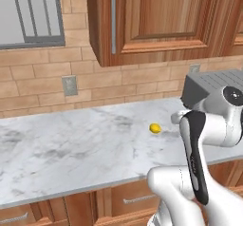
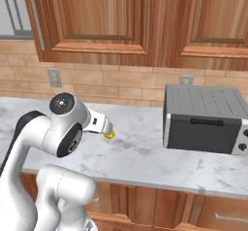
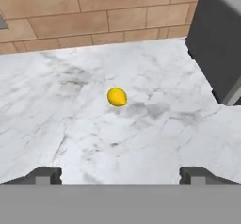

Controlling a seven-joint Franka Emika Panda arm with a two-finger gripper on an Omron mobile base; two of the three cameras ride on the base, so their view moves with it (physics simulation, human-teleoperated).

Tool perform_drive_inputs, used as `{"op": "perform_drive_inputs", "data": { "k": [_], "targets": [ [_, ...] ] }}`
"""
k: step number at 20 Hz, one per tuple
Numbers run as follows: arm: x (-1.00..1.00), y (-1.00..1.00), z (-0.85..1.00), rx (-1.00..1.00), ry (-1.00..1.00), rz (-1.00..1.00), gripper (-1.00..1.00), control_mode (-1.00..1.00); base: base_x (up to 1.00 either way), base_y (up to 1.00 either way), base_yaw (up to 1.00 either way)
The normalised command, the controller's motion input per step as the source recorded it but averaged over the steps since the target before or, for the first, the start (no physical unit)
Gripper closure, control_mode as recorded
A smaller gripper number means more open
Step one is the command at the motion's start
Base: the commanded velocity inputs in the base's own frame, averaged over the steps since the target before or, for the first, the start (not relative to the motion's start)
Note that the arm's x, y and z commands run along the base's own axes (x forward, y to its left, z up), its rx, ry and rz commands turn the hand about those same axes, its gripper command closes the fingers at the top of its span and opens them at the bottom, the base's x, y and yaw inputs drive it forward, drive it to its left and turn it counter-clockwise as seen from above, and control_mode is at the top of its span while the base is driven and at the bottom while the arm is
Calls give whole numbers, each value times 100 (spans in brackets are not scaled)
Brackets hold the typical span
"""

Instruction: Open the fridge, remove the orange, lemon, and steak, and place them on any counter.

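lemon point(image 3: 117, 97) sits free on counter point(image 3: 84, 138), gripper point(image 3: 120, 175) wide open and empty, drop-off step looks done; next item needs fridge trip

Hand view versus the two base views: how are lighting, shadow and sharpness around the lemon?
Hand view: even flat light, lemon crisp on the counter, only a faint smudge of shade beside it, no glare. Left base view: lemon small, slightly soft. Right base view: lemon partly hidden behind the arm; toaster oven evenly lit.
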Motion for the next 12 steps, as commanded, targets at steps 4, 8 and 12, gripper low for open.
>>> {"op": "perform_drive_inputs", "data": {
  "k": [4,8,12],
  "targets": [
    [0,0,0,0,0,0,-100,100,-100,0,-11],
    [0,0,0,0,0,0,-100,100,-100,0,-24],
    [0,0,0,0,0,0,-100,100,-82,0,-66]
  ]
}}
